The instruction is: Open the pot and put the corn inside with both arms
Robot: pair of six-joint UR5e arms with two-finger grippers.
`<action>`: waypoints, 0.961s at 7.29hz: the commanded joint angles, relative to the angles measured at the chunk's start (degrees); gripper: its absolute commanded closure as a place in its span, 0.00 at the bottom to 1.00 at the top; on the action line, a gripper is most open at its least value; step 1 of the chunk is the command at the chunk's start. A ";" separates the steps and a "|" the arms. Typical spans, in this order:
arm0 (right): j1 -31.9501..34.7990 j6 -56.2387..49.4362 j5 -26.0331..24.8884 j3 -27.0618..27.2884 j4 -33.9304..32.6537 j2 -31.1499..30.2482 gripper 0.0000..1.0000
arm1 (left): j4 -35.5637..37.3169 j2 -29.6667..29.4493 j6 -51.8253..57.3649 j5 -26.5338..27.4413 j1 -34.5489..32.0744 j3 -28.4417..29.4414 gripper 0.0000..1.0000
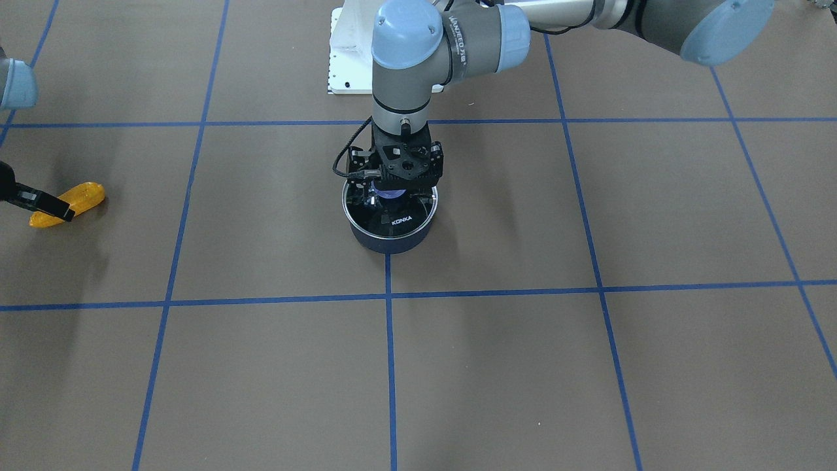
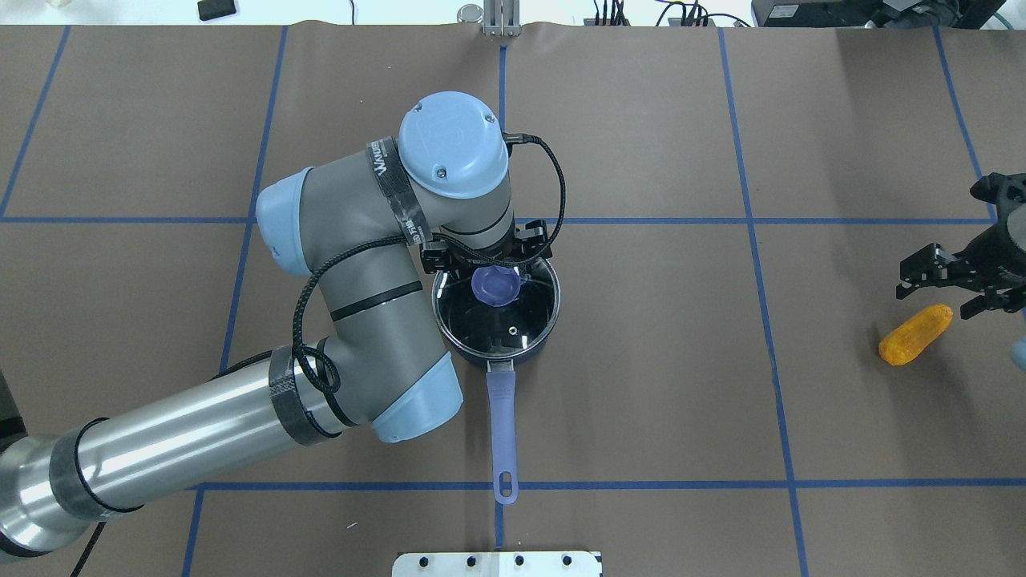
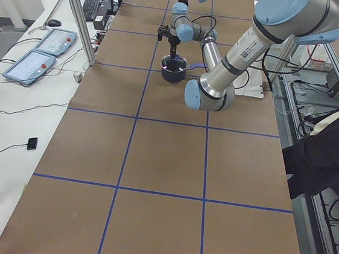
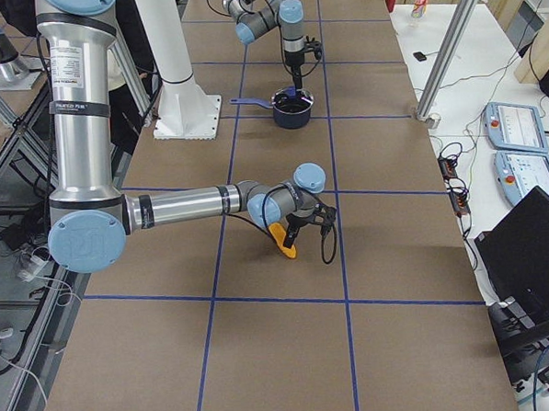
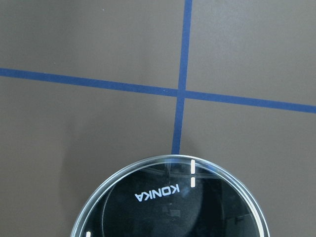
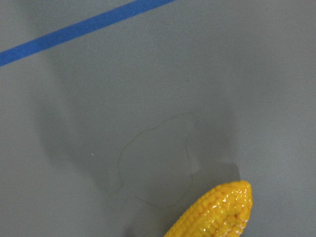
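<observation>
Two arms split the work, and the split follows from where things lie. Near the middle of the counter (image 2: 641,401) stands the pot (image 1: 390,241), its glass lid (image 5: 173,207) on and its long handle (image 2: 502,425) pointing back toward the robot's base. The left pincer (image 1: 394,191) hangs straight over the lid, pointing down, with its jaws spread to either side of the purple knob (image 2: 494,286) and apparently not touching it. The lift therefore turns on the knob sitting squarely between the jaws before they close.

The corn (image 2: 915,334) lies flat, well apart from the pot, far out on the robot's right and within easy reach of the right arm only. The right pincer (image 2: 944,292) is open and empty just beside the cob, on the side away from the robot. From the front camera one finger crosses in front of it (whether it touches I cannot tell). The cob's long axis runs on a diagonal across the counter's blue grid, so I judge the jaws need to straddle it across that axis, not along it.
</observation>
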 commanded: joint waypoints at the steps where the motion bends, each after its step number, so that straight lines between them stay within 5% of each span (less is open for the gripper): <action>1: 0.04 -0.03 -0.03 0.06 0.00 -0.03 0.00 | 0.02 0.43 -0.51 0.91 1.85 -0.15 0.02; 7: 0.04 -0.03 -0.03 0.15 0.09 -0.21 0.00 | -0.07 0.60 -0.33 0.65 1.85 -0.68 0.27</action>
